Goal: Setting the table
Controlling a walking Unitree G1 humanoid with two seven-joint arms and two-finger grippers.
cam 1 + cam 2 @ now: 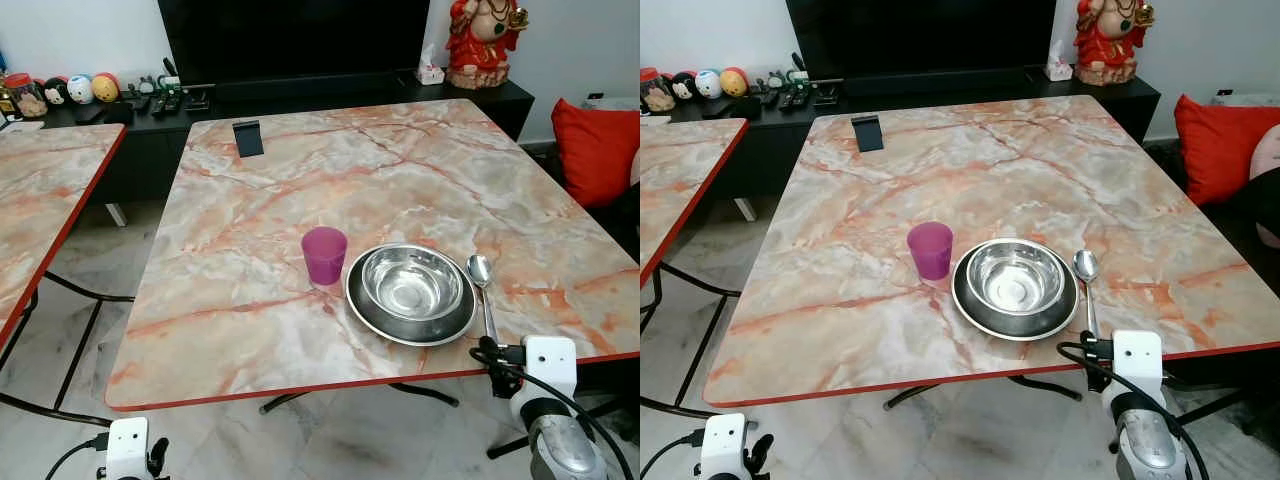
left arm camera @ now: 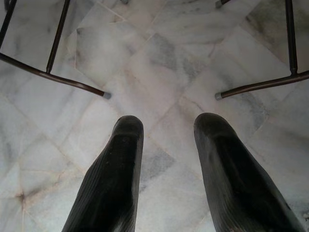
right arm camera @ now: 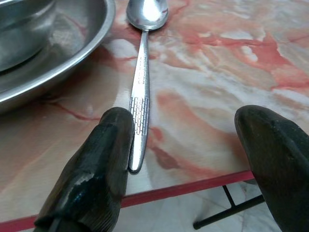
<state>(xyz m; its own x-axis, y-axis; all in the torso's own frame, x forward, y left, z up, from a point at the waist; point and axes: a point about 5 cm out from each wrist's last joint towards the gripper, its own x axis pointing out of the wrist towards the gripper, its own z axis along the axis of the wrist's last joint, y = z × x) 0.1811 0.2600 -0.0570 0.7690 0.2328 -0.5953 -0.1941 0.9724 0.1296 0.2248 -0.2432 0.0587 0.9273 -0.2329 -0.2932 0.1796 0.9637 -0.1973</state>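
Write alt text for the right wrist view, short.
The right gripper, jaws open, sits at the near edge of the marble table, one black finger beside the handle end of a steel spoon. The spoon lies flat beside a steel plate that holds a bowl.

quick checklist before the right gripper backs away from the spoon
1. Spoon lies flat on the table, right of the plate, apart from it: ok.
2. Right gripper open, spoon not clamped: ok.
3. One finger sits against the handle end; whether it touches: cannot tell.
4. Handle end lies close to the table's red edge, so a nudge might tip it off: not ok.
5. Bowl sits in the plate, purple cup upright beside it: ok.
6. Left gripper open, high over the floor: ok.
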